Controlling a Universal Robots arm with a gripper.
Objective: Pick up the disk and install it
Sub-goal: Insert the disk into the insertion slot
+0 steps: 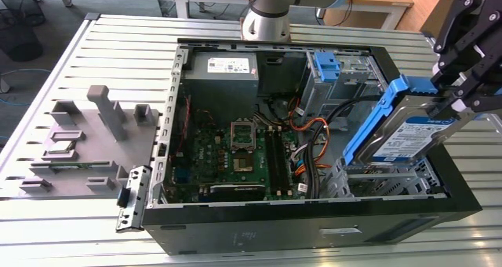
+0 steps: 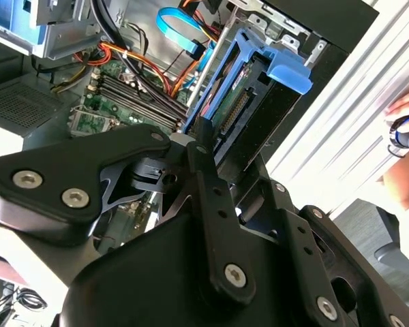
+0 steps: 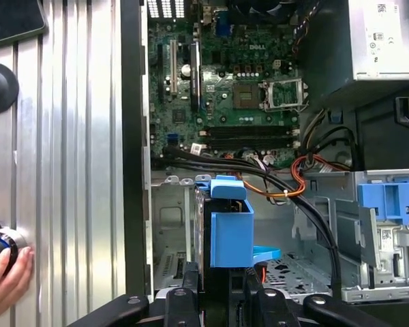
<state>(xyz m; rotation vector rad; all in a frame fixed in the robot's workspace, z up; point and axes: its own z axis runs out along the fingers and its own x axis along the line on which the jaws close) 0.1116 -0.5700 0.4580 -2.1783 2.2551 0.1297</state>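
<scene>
Disk (image 1: 404,129) held over the open computer case (image 1: 314,223), exterior view. We see the gripper (image 1: 453,102) clenched on the upper end of the disk, with its dark fingers (image 1: 471,96) pressing on either side of the blue frame (image 3: 230,228) that surrounds the silver drive. The disk hangs on edge and tilted, its labelled face turned toward the exterior camera. Its lower end is close above the metal drive cage (image 1: 386,183) at the case's near corner, on the exterior view's right. We cannot tell whether that end touches the cage.

We judge that the grasp at one end is deliberate, since it leaves the opposite end free to meet the cage. The edge-on attitude suits a narrow bay. The case lies on its side with the panel off, so the motherboard (image 1: 243,155), the grey power supply (image 1: 223,67) and the orange cables (image 1: 314,124) face upward and the arm has access from above. A second blue bracket (image 1: 325,64), without a labelled drive, sits in the far bay and is not the task's part. A grey fixture tray (image 1: 86,143) rests on the slatted table (image 1: 117,37), well apart from the work. In the first wrist view a person's hand (image 3: 5,272) rests on the table outside the case.
</scene>
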